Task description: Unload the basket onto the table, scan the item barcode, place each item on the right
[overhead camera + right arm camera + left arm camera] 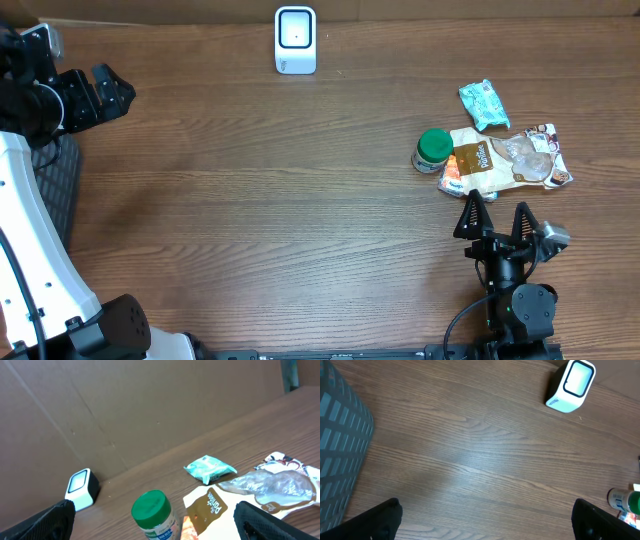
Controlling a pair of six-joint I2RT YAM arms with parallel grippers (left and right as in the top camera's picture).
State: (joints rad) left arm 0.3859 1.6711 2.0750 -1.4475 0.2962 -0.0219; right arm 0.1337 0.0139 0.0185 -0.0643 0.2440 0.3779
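Observation:
A white barcode scanner (pixel 295 40) stands at the table's far middle; it also shows as the scanner (pixel 570 386) and the scanner (pixel 81 489). At the right lie a green-capped jar (pixel 431 150), a brown and white snack bag (pixel 505 160) and a teal packet (pixel 484 104). The right wrist view has the jar (pixel 155 515), the bag (pixel 250 497) and the teal packet (pixel 210 469). My right gripper (pixel 494 212) stands open just in front of the bag, holding nothing. My left gripper (pixel 108 92) is open at the far left, away from all items.
A dark mesh basket (pixel 55 185) sits at the left edge beside the left arm's white base, seen as the grey basket (pixel 340 455) in the left wrist view. A brown cardboard wall (pixel 125 405) runs along the table's far side.

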